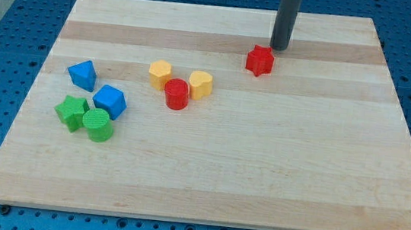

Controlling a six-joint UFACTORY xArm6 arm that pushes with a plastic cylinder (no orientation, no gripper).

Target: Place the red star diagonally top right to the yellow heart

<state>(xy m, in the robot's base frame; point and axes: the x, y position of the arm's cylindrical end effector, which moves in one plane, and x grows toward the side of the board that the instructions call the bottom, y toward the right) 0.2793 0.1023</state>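
The red star (259,60) lies on the wooden board (276,168) in the upper middle of the view. The yellow heart (200,85) lies lower and to the left of it, touching a red cylinder (176,94). My tip (279,48) stands just above and to the right of the red star, very close to it; I cannot tell if they touch.
A yellow hexagon-like block (160,73) sits left of the red cylinder. At the view's left lie a blue block (82,74), a second blue block (110,101), a green star (72,111) and a green cylinder (98,125). A blue perforated table surrounds the board.
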